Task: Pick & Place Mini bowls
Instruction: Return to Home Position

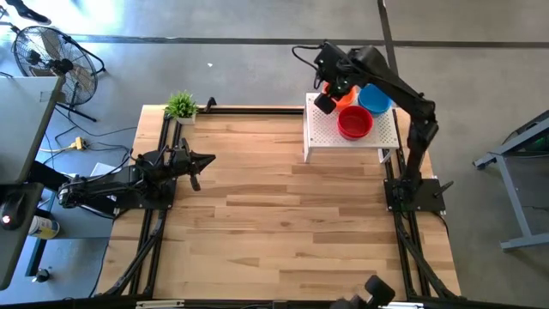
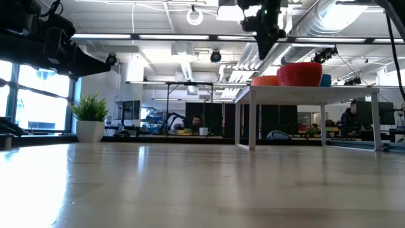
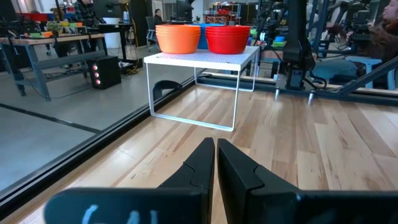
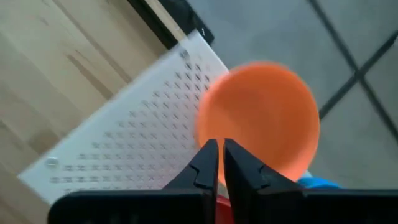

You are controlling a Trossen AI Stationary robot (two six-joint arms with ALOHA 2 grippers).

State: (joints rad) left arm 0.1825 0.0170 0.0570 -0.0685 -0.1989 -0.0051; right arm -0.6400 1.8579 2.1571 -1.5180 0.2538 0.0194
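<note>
orange, red and blue bowls (image 1: 355,123) top the stand (image 1: 326,139); right pincer (image 4: 221,143) above them, left pincer (image 3: 216,142) aside, both closed

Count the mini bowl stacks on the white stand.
3. The red stack sits nearest the table's middle; behind it the blue stack and the orange stack, the latter under the right gripper. Nested bowls may be hidden. The left gripper rests at the table's left edge.

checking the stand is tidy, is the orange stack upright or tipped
Upright: the orange bowls sit level, rims up, on the white stand beside the red bowls; the right gripper hangs above them, shut and empty.
</note>
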